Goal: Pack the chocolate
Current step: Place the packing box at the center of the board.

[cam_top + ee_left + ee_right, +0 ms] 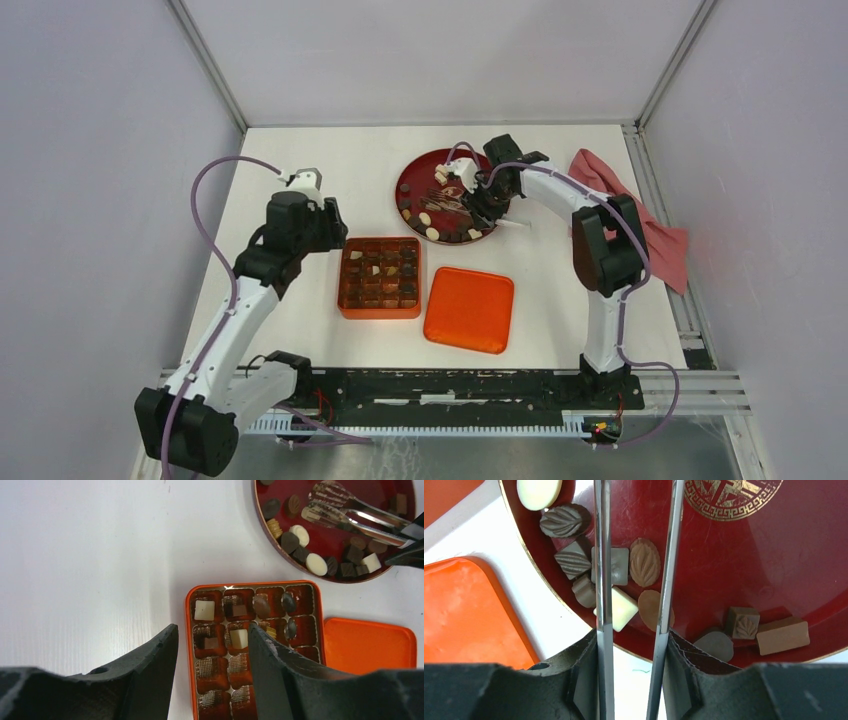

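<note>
While tongs hold no chocolate, right gripper (631, 641) clamping them

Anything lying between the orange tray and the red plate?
No. In the top and left wrist views, only bare white table separates the orange tray from the red plate.

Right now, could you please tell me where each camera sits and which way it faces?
Top external: above and behind the bases, looking down on the table; both arms show.
Left wrist: on the left arm, looking down at the orange box; its open jaws frame the bottom.
Right wrist: on the right arm, looking down at the red plate; its jaws grip the tongs.
Shared: both wrist views show the plate, tongs, chocolates and orange lid.
</note>
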Controlling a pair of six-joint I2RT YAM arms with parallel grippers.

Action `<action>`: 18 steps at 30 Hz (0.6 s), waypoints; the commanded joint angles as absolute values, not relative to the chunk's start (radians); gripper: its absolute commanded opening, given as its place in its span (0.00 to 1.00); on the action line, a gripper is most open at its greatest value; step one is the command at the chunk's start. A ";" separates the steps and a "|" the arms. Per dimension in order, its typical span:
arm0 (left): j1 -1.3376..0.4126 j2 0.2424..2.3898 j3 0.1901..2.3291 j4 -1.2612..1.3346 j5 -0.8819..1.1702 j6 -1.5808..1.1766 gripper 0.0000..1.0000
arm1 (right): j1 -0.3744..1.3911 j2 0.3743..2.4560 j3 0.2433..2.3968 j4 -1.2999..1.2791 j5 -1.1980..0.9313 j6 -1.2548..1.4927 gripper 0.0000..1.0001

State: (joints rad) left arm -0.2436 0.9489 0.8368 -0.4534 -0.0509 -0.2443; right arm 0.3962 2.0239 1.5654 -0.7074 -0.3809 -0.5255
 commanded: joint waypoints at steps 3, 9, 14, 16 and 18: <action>-0.240 0.973 0.823 -0.424 -0.048 -0.216 0.60 | 0.408 2.076 1.663 -0.726 -0.363 -0.520 0.46; -0.240 0.964 0.818 -0.419 -0.046 -0.216 0.60 | 0.419 2.099 1.680 -0.726 -0.357 -0.517 0.47; -0.240 0.966 0.818 -0.418 -0.043 -0.216 0.60 | 0.423 2.143 1.744 -0.748 -0.356 -0.508 0.48; -0.240 0.963 0.817 -0.419 -0.043 -0.215 0.60 | 0.427 2.159 1.764 -0.752 -0.356 -0.506 0.48; -0.240 0.960 0.814 -0.416 -0.043 -0.217 0.60 | 0.429 2.169 1.777 -0.755 -0.354 -0.503 0.48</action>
State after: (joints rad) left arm -0.2436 0.9825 0.8158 -0.4541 -0.0505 -0.2440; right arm 0.4198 2.1525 1.7115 -0.7460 -0.3614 -0.5186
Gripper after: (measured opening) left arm 0.598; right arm 0.483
